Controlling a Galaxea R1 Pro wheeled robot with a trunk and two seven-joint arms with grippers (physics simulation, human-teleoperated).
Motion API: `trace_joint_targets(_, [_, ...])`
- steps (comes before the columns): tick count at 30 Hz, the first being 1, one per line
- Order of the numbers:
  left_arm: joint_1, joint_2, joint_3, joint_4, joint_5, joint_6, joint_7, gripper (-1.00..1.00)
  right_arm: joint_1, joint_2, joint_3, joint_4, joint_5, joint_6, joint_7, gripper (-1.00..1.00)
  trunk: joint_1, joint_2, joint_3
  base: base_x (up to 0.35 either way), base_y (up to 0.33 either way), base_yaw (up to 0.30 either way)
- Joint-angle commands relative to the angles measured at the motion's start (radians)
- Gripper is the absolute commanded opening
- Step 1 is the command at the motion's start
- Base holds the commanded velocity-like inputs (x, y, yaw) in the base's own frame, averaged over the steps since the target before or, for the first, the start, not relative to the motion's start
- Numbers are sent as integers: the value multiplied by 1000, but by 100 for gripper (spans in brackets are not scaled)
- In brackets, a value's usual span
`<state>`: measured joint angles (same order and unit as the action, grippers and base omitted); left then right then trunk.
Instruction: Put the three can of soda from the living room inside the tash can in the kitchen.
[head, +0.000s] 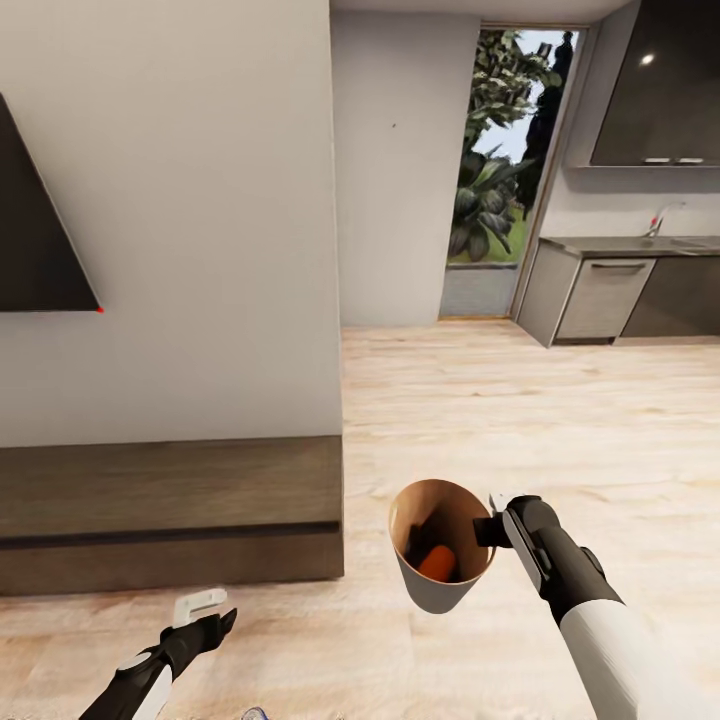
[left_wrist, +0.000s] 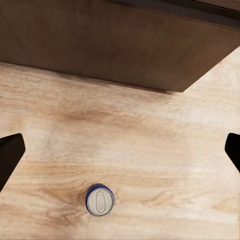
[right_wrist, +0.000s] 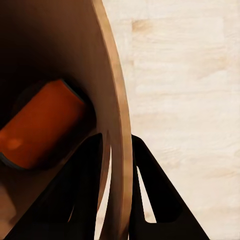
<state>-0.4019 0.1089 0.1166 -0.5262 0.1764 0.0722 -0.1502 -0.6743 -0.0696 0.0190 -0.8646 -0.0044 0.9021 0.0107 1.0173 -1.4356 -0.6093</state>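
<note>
Hovering over the light wood floor, the left gripper has its dark fingers spread wide with nothing between them, and the left wrist view shows the dark blue soda can with the silvery top standing upright on the boards, off the midline between the fingers and near the long low dark-wood cabinet. In the head view, the right gripper carries the round copper-brown trash can off the floor, its fingers pinched on the rim wall, one inside and one outside, as the right wrist view makes plain. A bright orange soda can lies on its side in the bin's dark inside (whether a second orange one lies under it I cannot tell). The step in hand looks like the pick of the blue can. To do it well, the left arm should first shift until the can sits squarely between the fingers, then drop straight down, closing around the mid-body rather than the lid so it doesn't tip and roll. The bin should be kept level meanwhile, close enough for a short drop-in.
</note>
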Motion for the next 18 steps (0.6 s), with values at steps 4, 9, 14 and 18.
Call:
trace_joint_targets(4, [0,0,0,0,0,0,0,100,-1,0,-1,-1,-15,0,5,-100,15,-28,-19,0,0,0])
trace_joint_targets(9, [0,0,0,0,0,0,0,100,0,1,-1,-1,-15,0,5,-100,35,-63,-43,0,0,0])
trace_joint_targets(14, [0,0,0,0,0,0,0,100,0,0,-1,-1,-15,0,5,-100,54,-98,-66,0,0,0])
trace_joint_targets(18, [0,0,0,0,0,0,0,100,-1,0,-1,-1,-15,0,5,-100,69,-126,-85,0,0,0])
